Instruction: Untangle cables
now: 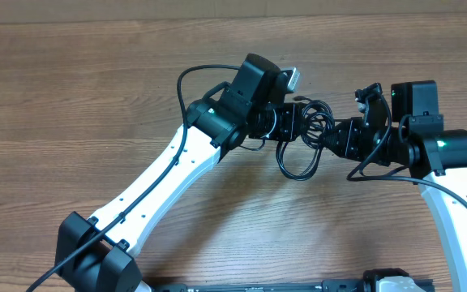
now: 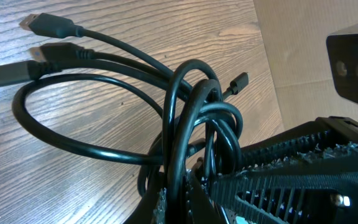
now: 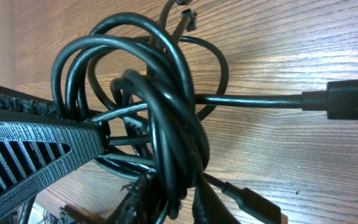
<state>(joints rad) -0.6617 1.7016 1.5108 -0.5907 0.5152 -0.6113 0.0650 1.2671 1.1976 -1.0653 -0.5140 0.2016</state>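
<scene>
The cables [image 1: 310, 123] form a tight black knot at mid-table, with one loop [image 1: 297, 169] hanging toward the front. My left gripper [image 1: 292, 126] comes in from the left and is shut on strands of the knot [image 2: 191, 115]; its jaws [image 2: 180, 208] pinch a cord between them. My right gripper [image 1: 335, 139] meets the knot from the right. In the right wrist view its jaws [image 3: 176, 202] are closing round a thick bunch of strands [image 3: 163, 106]. Three plug ends [image 2: 45, 26] hang spread above the wood. Another plug [image 3: 347, 99] sticks out sideways.
The wooden table [image 1: 71, 89] runs on all sides. The left arm's white link [image 1: 169, 182] slants to the front left, the right arm's [image 1: 460, 219] to the front right. The other gripper's ribbed finger [image 3: 36, 146] crowds the knot.
</scene>
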